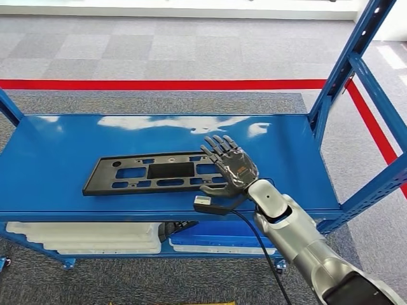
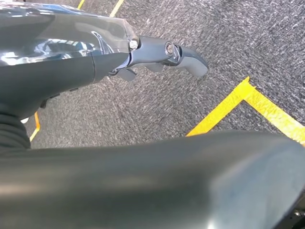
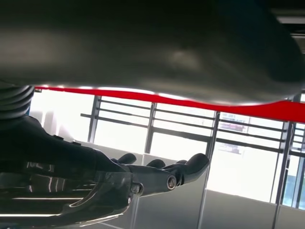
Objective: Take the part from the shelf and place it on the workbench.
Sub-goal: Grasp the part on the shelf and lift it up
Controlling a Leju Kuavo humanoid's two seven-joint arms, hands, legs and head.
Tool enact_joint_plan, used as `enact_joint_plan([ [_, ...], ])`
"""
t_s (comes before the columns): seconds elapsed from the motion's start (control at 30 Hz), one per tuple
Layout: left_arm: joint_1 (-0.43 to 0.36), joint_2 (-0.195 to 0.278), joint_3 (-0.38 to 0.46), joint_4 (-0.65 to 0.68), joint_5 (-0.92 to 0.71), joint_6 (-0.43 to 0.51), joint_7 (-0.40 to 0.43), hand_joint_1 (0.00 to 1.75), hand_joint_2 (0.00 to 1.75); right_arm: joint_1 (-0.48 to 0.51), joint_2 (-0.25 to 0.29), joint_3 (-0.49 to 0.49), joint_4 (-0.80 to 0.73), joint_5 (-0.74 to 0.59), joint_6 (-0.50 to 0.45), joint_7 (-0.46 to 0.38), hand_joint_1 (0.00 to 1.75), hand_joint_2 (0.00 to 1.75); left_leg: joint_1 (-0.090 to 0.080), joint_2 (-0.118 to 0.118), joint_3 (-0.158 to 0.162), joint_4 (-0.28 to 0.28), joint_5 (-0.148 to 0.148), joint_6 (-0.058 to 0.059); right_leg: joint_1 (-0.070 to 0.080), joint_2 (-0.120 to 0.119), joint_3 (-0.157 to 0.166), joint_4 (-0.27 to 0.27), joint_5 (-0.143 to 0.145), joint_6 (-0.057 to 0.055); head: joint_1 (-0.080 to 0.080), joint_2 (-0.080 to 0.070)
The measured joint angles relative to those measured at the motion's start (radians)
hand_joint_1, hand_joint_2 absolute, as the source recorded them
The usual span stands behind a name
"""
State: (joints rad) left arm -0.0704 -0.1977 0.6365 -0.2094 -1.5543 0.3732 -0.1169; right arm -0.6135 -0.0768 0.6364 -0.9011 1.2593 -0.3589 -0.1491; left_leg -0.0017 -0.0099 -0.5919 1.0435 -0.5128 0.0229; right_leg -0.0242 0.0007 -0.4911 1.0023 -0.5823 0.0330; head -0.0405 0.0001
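Shelf frame, left: a blue upright is cut off by the picture's left edge in the head view.
Lower level: white trays and a blue bin lie under the top board, mostly hidden by its front lip; a dark object between them is too covered to make out.
Top board: the blue shelf is glossy, with pale reflections along its back.
Part: the part, a long flat black plate with rectangular cut-outs, lies flat on the shelf, lengthwise along it, nearer the front edge; its right end is hidden under the robot's hand.
Right hand: the right hand lies palm down over the part's right end, fingers straight and slightly fanned, pointing towards the back of the shelf, thumb out to the left over the part's front edge; whether it touches the plate cannot be told. The right wrist view shows its fingers stretched out, nothing between them.
Right arm: the silver forearm rises from the lower right corner, a black cable hanging beneath it.
Left hand: in the left wrist view the left hand hangs over grey carpet with yellow floor tape; one finger sticks out straight, the others are not clear, so its grasp cannot be judged.
Shelf frame, right: blue uprights run out of the top corner.
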Motion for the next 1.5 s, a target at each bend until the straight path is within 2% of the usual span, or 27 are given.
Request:
enact_joint_plan([
  [0.3,-0.001,-0.004,-0.006,0.0,-0.009,-0.011,0.005,0.0,0.0,-0.021,0.034,0.027,0.038,-0.016,0.006,-0.011,0.0,0.0,0.0,0.0,0.0,0.0,0.0,0.0,0.0,0.0,0.0,0.0,0.0,0.0,0.0,0.0],
  [0.87,-0.011,-0.007,-0.071,0.0,-0.014,-0.041,0.027,0.0,0.0,-0.069,0.148,0.071,0.113,-0.085,0.01,-0.006,0.0,0.0,0.0,0.0,0.0,0.0,0.0,0.0,0.0,0.0,0.0,0.0,0.0,0.0,0.0,0.0],
  [1.2,-0.012,-0.008,-0.074,0.0,-0.009,-0.041,0.027,0.0,0.0,-0.068,0.163,0.076,0.153,-0.149,0.019,-0.008,0.0,0.0,0.0,0.0,0.0,0.0,0.0,0.0,0.0,0.0,0.0,0.0,0.0,0.0,0.0,0.0],
  [1.33,-0.011,-0.008,-0.074,0.0,-0.007,-0.041,0.027,0.0,0.0,-0.067,0.167,0.076,0.162,-0.181,0.043,-0.022,0.0,1.75,0.0,0.0,0.0,0.0,0.0,0.0,0.0,0.0,0.0,0.0,0.0,0.0,0.0,0.0],
  [1.5,-0.011,-0.009,-0.074,0.0,-0.004,-0.041,0.026,0.0,0.0,-0.066,0.17,0.076,0.168,-0.216,0.075,-0.037,0.0,1.75,0.0,0.0,0.0,0.0,0.0,0.0,0.0,0.0,0.0,0.0,0.0,0.0,0.0,0.0],
])
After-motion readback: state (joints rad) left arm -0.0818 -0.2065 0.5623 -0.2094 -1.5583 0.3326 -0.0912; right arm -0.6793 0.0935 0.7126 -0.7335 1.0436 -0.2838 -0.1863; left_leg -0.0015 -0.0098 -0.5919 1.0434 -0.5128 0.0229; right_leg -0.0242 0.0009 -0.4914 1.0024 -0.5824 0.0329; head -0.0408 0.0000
